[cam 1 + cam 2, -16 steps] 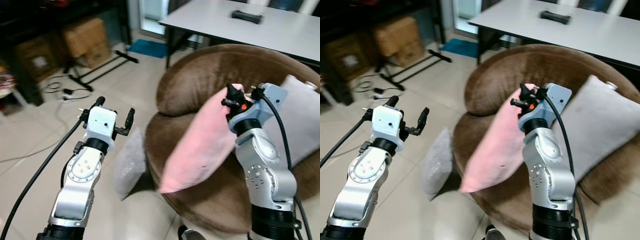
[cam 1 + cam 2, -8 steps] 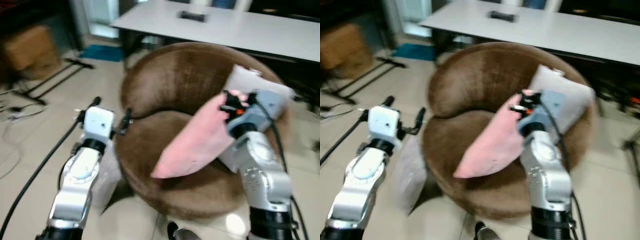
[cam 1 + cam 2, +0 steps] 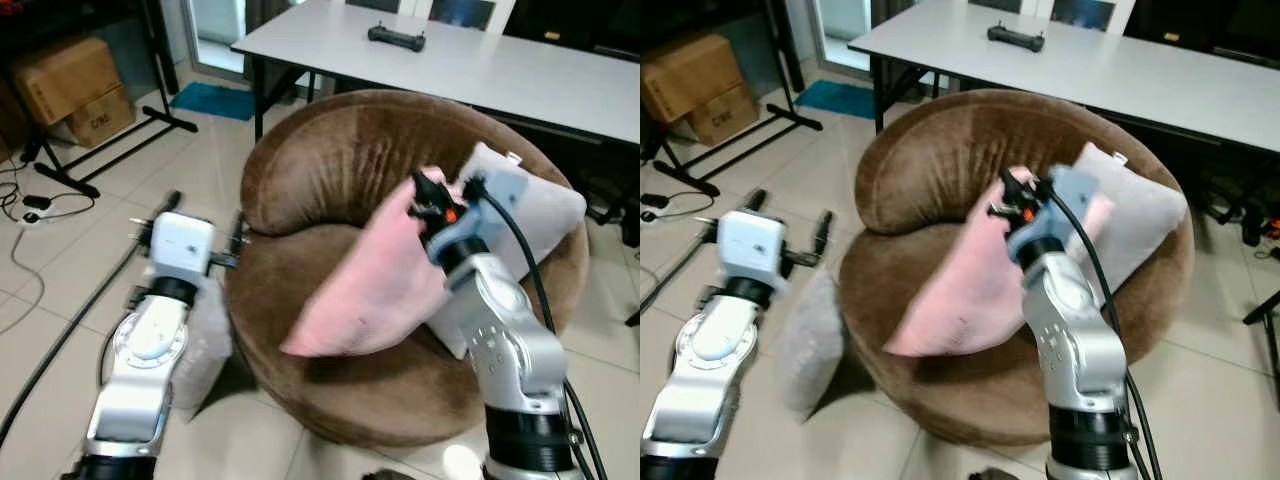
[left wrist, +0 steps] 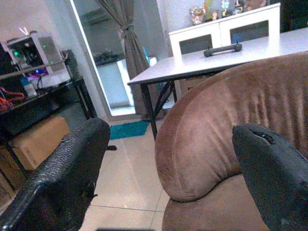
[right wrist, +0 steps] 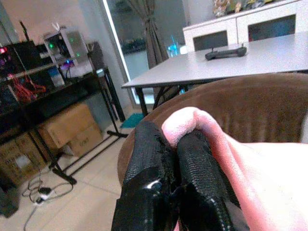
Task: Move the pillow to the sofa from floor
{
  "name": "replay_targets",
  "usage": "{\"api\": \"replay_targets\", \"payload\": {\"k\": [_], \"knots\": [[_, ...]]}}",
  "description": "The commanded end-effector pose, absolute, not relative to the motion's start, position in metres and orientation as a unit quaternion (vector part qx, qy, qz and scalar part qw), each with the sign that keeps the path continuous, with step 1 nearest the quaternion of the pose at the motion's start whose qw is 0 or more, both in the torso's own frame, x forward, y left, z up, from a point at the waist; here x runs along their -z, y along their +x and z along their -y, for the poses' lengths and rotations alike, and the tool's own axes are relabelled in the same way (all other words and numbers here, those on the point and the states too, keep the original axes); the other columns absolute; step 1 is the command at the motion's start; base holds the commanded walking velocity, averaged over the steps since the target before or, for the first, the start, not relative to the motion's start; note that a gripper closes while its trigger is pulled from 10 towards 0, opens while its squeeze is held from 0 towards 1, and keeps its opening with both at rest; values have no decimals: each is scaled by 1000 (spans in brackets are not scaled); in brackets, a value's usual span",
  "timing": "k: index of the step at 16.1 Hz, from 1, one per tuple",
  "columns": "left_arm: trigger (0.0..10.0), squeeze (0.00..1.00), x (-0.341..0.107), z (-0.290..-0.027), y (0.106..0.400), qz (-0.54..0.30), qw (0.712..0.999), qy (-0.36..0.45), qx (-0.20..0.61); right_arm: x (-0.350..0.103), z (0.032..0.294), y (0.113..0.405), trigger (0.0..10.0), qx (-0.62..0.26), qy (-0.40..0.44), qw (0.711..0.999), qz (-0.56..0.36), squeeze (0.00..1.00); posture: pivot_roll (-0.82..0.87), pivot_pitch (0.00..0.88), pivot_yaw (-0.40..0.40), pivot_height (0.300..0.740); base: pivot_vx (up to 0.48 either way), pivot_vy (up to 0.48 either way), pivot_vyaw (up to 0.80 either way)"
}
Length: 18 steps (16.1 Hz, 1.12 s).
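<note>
A pink pillow (image 3: pixel 375 285) hangs over the seat of the round brown sofa (image 3: pixel 340 160), and my right gripper (image 3: pixel 432 196) is shut on its top corner. In the right wrist view the black fingers (image 5: pixel 159 168) pinch the pink fabric (image 5: pixel 192 120). My left gripper (image 3: pixel 200 228) is open and holds nothing; it hovers at the sofa's left side. A second grey pillow (image 3: pixel 205 345) leans on the floor against the sofa's left side, partly behind my left arm.
A grey pillow (image 3: pixel 545 205) rests against the sofa's right back. Behind the sofa stands a white table (image 3: pixel 480 60) with a black controller (image 3: pixel 396 38). Cardboard boxes (image 3: pixel 70 85), a black stand and cables lie on the tiled floor at the far left.
The camera has swung, bringing the sofa to the centre. The pink pillow, still held by my right gripper, now hangs over the sofa seat. My left gripper stays open.
</note>
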<state>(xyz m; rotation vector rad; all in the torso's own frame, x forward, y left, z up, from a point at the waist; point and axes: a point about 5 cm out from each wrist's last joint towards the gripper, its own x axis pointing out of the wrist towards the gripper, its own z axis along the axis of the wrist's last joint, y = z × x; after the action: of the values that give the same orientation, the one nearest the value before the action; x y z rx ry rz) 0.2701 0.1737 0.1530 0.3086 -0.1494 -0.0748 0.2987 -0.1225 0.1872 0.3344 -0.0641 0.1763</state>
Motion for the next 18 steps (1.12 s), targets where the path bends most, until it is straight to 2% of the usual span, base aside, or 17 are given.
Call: {"api": "replay_targets", "payload": {"k": [1,6,11,18], "knots": [[10000,0,-155,-163,269,87,984,147,52,-190,136,297,10000,-75,151,984,48,0,76,0,-25,740,0,0,0],[10000,0,-158,-164,268,95,985,135,51,-188,133,299,10000,-72,122,989,46,0,81,0,-28,740,0,0,0],[10000,0,-161,-163,267,102,985,124,65,-184,138,297,10000,-64,144,987,45,0,83,0,-21,740,0,0,0],[10000,0,-159,-170,265,91,985,128,71,-188,142,295,10000,-80,178,979,61,0,86,0,-15,740,276,0,0]]}}
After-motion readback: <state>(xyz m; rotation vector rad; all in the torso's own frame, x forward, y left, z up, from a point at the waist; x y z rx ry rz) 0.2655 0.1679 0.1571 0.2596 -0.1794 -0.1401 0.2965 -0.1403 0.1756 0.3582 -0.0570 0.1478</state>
